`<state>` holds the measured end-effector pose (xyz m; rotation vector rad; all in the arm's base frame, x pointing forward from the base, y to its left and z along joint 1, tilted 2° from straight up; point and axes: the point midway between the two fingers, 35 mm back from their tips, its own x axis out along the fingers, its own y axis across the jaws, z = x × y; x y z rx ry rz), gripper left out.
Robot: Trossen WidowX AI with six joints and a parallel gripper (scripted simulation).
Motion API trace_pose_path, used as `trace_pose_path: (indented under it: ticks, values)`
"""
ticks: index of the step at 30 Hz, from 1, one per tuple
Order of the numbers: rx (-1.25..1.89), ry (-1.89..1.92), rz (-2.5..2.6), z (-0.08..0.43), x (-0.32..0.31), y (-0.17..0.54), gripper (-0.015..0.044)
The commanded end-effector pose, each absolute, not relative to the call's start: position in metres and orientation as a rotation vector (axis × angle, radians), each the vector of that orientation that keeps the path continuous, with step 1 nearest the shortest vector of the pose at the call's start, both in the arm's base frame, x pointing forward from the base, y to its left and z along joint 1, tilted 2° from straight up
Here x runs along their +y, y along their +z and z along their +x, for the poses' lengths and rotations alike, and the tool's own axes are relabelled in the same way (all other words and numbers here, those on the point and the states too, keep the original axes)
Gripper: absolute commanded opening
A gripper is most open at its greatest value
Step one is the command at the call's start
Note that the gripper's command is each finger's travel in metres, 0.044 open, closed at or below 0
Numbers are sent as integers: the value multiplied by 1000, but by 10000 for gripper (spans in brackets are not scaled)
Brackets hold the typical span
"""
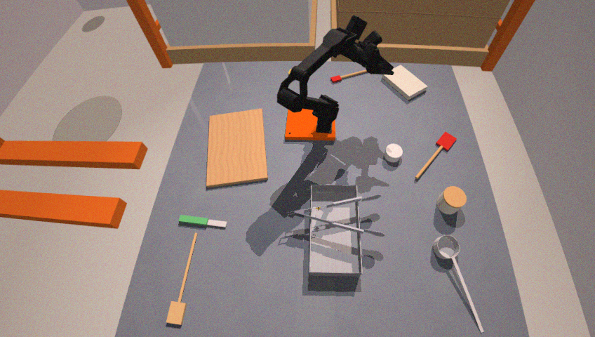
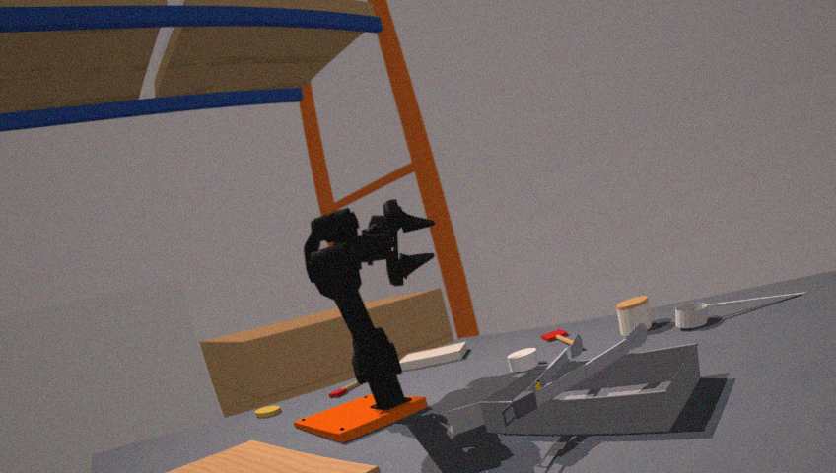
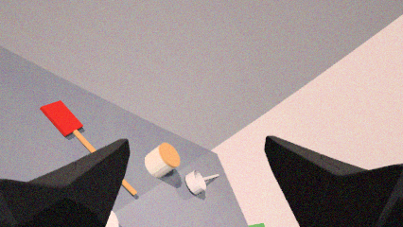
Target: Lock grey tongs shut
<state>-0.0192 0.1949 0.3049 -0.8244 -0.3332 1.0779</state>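
The grey tongs [image 1: 347,201] [image 2: 606,359] lie spread open across the roasting tin [image 1: 334,263] [image 2: 621,416]. In the top view their joined end is past the tin's left wall and their two arms fan out over the right wall; a small yellow mark shows on one arm. The wooden board [image 1: 236,148] [image 2: 275,461] lies flat left of the orange arm base, with nothing on it. My gripper [image 1: 392,71] [image 2: 433,238] [image 3: 198,145] is open and empty, raised high behind the tin and well away from the tongs. The tongs are outside the wrist view.
Right of the tin stand a white pot [image 1: 393,153], a wooden-lidded jar [image 1: 452,199] [image 3: 162,160] and a long-handled pan [image 2: 691,316] [image 3: 195,183]. A red spatula [image 1: 445,141] [image 3: 61,118] and a white block [image 1: 404,82] lie behind. A green-handled tool [image 1: 192,220] and a wooden spatula [image 1: 176,313] lie left.
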Motion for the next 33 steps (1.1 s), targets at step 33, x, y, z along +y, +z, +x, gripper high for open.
trace_pose_path:
  ticks: [33]
  values:
    - [847, 127, -155, 213, 253, 251, 440]
